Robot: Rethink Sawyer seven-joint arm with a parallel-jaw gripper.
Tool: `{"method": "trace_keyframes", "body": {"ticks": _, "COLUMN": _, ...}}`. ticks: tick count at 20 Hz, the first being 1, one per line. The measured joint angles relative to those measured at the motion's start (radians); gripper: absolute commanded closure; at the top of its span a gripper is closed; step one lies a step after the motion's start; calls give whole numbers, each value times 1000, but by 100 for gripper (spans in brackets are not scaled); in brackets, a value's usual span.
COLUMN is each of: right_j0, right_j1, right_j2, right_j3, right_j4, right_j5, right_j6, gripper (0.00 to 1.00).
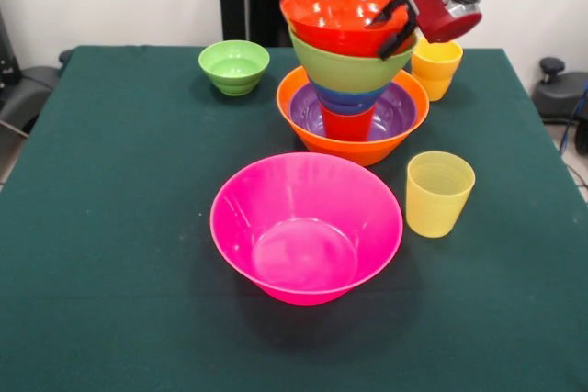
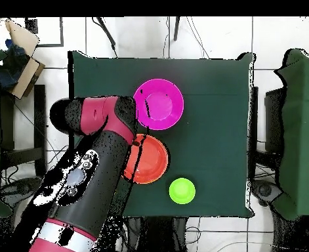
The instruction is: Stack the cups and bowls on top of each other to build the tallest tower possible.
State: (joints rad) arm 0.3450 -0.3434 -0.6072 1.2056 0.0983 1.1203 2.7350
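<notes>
The tower (image 1: 354, 89) stands at the table's far middle: large orange bowl (image 1: 360, 146) as base, shallow purple bowl (image 1: 397, 109), red-orange cup (image 1: 347, 124), small blue bowl (image 1: 351, 99), medium green bowl (image 1: 344, 68), red-orange bowl (image 1: 333, 14) on top. My gripper (image 1: 393, 28) is at the top bowl's right rim, one finger inside and one outside, with a clear gap. The large pink bowl (image 1: 306, 227) sits in front. The small green bowl (image 1: 234, 66) sits at the back left. The paler yellow cup (image 1: 439, 193) and the yellow cup (image 1: 435, 69) stand on the right.
In the overhead view the arm (image 2: 94, 170) covers the table's left part beside the tower (image 2: 147, 159); the pink bowl (image 2: 159, 103) and the small green bowl (image 2: 182, 190) show there. Black equipment stands beyond the table's sides.
</notes>
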Motion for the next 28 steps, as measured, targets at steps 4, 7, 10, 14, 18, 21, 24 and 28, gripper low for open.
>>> {"method": "trace_keyframes", "body": {"ticks": 4, "right_j0": 0, "right_j1": -4, "right_j2": 0, "right_j3": 1, "right_j4": 0, "right_j5": 0, "right_j6": 0, "gripper": 0}}
{"method": "trace_keyframes", "body": {"ticks": 7, "right_j0": 0, "right_j1": -10, "right_j2": 0, "right_j3": 1, "right_j4": 0, "right_j5": 0, "right_j6": 0, "gripper": 0}}
{"method": "trace_keyframes", "body": {"ticks": 10, "right_j0": 0, "right_j1": -20, "right_j2": 0, "right_j3": 1, "right_j4": 0, "right_j5": 0, "right_j6": 0, "gripper": 0}}
{"method": "trace_keyframes", "body": {"ticks": 14, "right_j0": -1, "right_j1": -36, "right_j2": 0, "right_j3": 1, "right_j4": 0, "right_j5": 0, "right_j6": 0, "gripper": 0}}
{"method": "trace_keyframes", "body": {"ticks": 18, "right_j0": -1, "right_j1": -57, "right_j2": 0, "right_j3": 1, "right_j4": 0, "right_j5": 0, "right_j6": 0, "gripper": 0}}
{"method": "trace_keyframes", "body": {"ticks": 21, "right_j0": -3, "right_j1": -67, "right_j2": 0, "right_j3": 1, "right_j4": 0, "right_j5": 0, "right_j6": 0, "gripper": 0}}
{"method": "trace_keyframes", "body": {"ticks": 24, "right_j0": -7, "right_j1": -76, "right_j2": 0, "right_j3": 1, "right_j4": 0, "right_j5": 0, "right_j6": 0, "gripper": 0}}
{"method": "trace_keyframes", "body": {"ticks": 28, "right_j0": -15, "right_j1": -84, "right_j2": 0, "right_j3": 1, "right_j4": 0, "right_j5": -7, "right_j6": 0, "gripper": 0}}
